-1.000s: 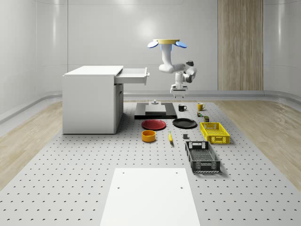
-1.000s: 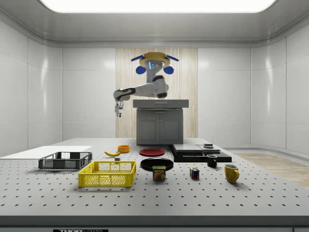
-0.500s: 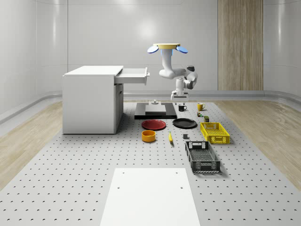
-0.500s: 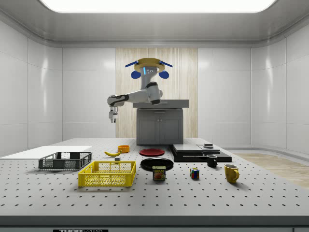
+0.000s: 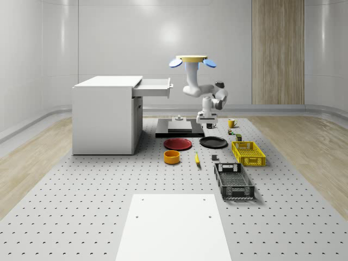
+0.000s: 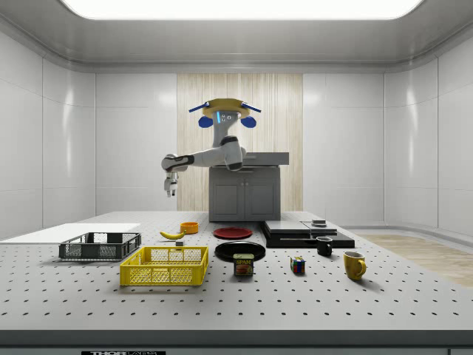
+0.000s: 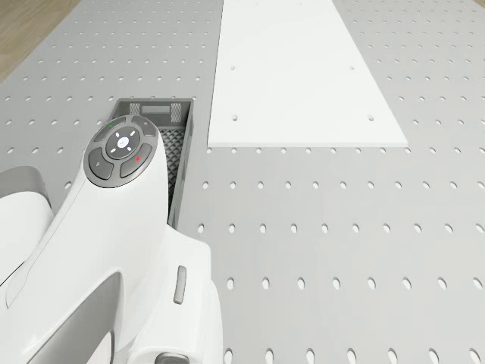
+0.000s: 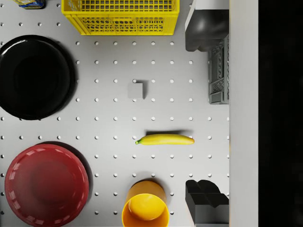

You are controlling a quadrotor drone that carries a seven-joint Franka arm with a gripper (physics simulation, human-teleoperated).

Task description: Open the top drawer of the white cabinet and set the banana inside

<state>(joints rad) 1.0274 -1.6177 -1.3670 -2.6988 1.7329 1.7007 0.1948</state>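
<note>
Perforated grey table (image 5: 81, 206) | drone (image 5: 191, 60) hovers above it beside white cabinet (image 5: 104, 114), top drawer (image 5: 154, 87) pulled out | arm bent, gripper (image 6: 171, 191) aimed down, fingers (image 8: 206, 198) spread, holding nothing | curved yellow banana (image 8: 165, 139) lies on table below, near round orange cup (image 8: 145, 209)

We are viewing the cabinet (image 5: 106, 115) standing at the whole-scene view's left, its top drawer (image 5: 153, 87) projecting toward the drone (image 5: 192, 60), which is hovering over the table (image 5: 81, 206). The gripper (image 6: 171, 188) is hanging above the banana (image 8: 165, 139), which is lying between the bowl (image 8: 145, 209) and a small block (image 8: 136, 90), beside two plates (image 8: 35, 78).
</note>
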